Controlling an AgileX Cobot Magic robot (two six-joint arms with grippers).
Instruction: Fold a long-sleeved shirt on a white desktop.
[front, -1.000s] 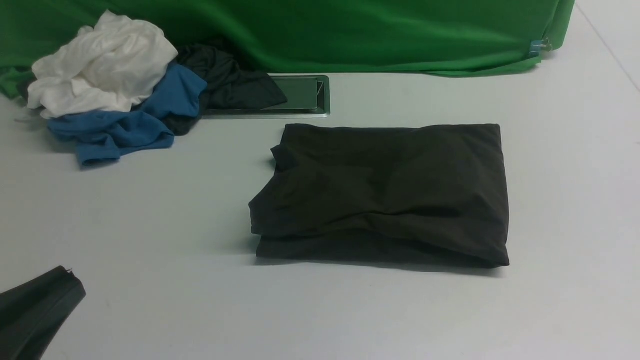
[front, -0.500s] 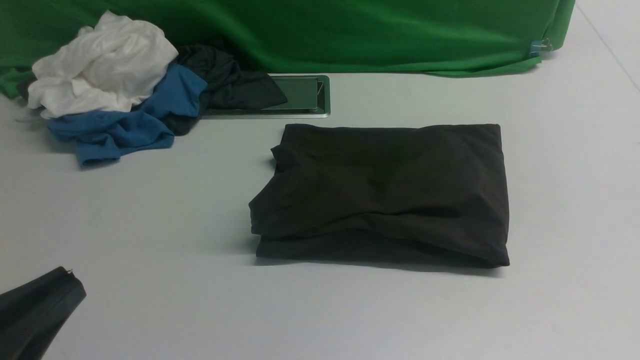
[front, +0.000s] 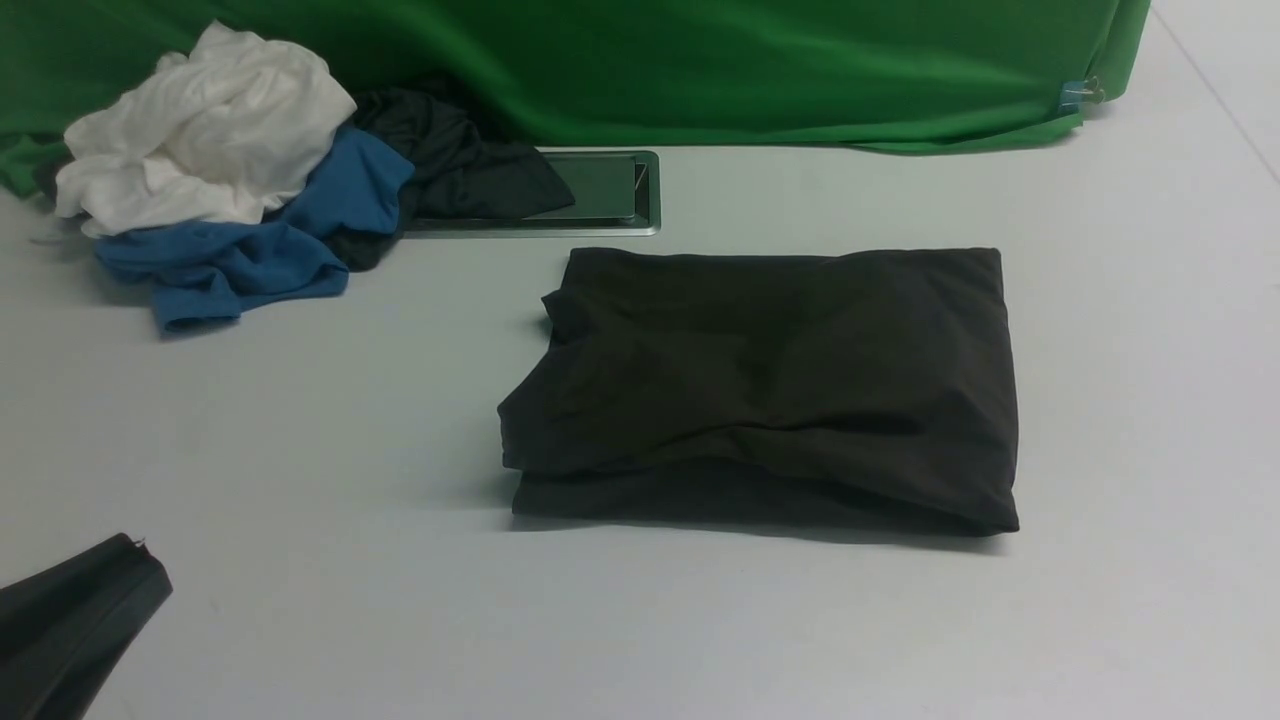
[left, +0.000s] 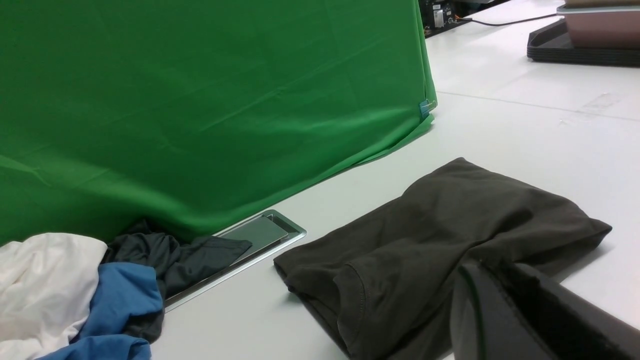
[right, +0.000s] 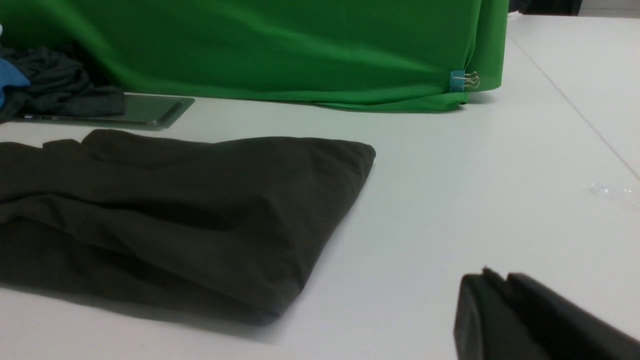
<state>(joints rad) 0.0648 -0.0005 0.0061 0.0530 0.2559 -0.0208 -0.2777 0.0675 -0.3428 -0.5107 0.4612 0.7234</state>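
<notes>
white desktop (front: 300, 420) | long-sleeved shirt (front: 770, 390) folded | left pincer (front: 70, 620) together, raised | right pincer (right: 505, 300) together

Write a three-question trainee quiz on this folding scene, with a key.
1. True or false: the long-sleeved shirt lies folded on the white desktop.
2. Which garment tops the pile behind the shirt: A white, B blue, C black?
3. What is the left gripper holding?

Key: 1 true. 2 A. 3 Nothing; it is shut, clear of the shirt.
</notes>
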